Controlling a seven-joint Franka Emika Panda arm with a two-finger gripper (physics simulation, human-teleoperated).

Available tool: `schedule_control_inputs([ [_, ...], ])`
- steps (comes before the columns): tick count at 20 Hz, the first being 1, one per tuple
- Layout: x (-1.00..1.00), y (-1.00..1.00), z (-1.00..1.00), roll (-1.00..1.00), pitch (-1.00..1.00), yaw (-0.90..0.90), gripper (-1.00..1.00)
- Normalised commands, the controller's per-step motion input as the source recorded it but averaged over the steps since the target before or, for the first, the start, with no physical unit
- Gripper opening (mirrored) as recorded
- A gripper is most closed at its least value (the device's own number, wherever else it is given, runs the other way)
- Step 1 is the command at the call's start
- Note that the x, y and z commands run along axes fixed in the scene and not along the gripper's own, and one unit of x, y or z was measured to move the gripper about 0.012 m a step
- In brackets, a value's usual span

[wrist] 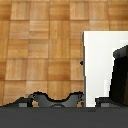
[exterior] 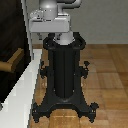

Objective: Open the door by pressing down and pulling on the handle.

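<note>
The door (exterior: 11, 40) is a tall dark panel at the exterior view's left, with a pale frame edge (exterior: 22, 87) running down beside it. The tan handle (exterior: 10, 63) sticks out of the panel at about mid height. My arm's grey-white hand (exterior: 50, 22) hangs high above the black pedestal, to the right of the handle and well apart from it. Its fingers do not show clearly, so I cannot tell if they are open. In the wrist view the pale frame (wrist: 97, 65) and the dark panel (wrist: 119, 75) show; the handle does not.
The black robot pedestal (exterior: 64, 75) with spread feet stands on the wooden parquet floor (exterior: 107, 80), right beside the door frame. Its feet also show in the wrist view (wrist: 55, 100). A pale wall lies behind.
</note>
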Motion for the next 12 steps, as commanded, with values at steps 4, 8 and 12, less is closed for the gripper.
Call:
schedule_control_inputs([
  [4, 0.00, -0.75, 0.00, 0.00, 0.00, 0.00, 1.00],
  [8, 0.00, -0.50, 0.00, 0.00, 0.00, 0.00, 1.00],
  [12, 0.00, -0.75, 0.00, 0.00, 0.00, 0.00, 1.00],
])
